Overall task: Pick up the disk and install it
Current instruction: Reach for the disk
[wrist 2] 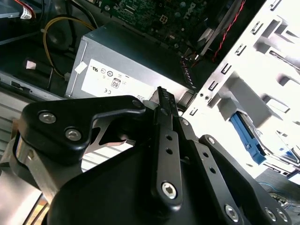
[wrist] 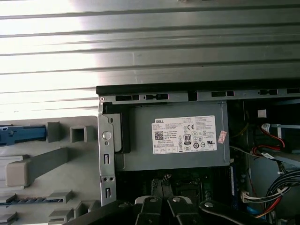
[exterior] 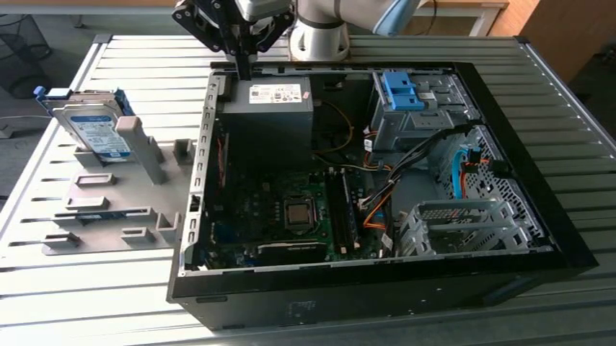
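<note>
The arm (exterior: 322, 32) is a smooth silvery-white tube with a rounded joint housing closed by a pale blue cap (exterior: 394, 14). At the arm's end sits the matte black gripper (exterior: 244, 71), built of angular linkage bars (wrist 2: 79, 124) with rounded ends. Bright silver socket-head screws (wrist 2: 169, 190) pin the bars. Its jaws are slim black bars drilled with small round holes and ribbed at the tip.
</note>
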